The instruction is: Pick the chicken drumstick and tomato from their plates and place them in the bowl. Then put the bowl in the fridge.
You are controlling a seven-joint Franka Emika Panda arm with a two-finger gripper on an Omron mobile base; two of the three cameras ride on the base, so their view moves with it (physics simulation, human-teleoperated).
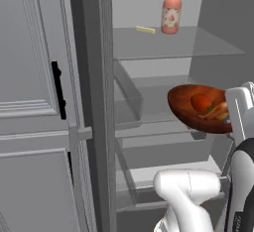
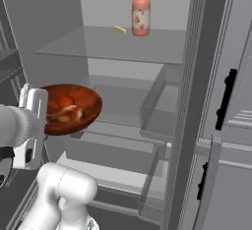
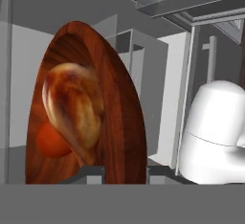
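While the pincer [image 3: 123, 171] was clamped narrowly on the rim of the bowl [image 1: 193, 108], one tip inside the wall and one outside as the hand view showed it, I noted the load as carried, not yet set down. In the hand view the bowl stood almost edge-on, so I judged it tilted against the hand; from the two base views it hung in the air in front of the open fridge [image 2: 123, 47], near the level of a middle shelf, touching no shelf that I could see.

Contents: the chicken drumstick [image 3: 72, 108] lay in the bowl with the tomato [image 3: 50, 141] just beside it, touching or nearly so. I took the first half of the task as done.

Outward: the fridge door [image 1: 34, 102] stood swung wide at the left. On the glass top shelf [image 2: 113, 47] stood a pink bottle [image 2: 141, 10] and, near it, a small yellow stick [image 2: 120, 29]; the shelves below looked bare.

Left to do, by my reckoning: carry the bowl in over a shelf, level it, lower it, let go, draw the arm out.
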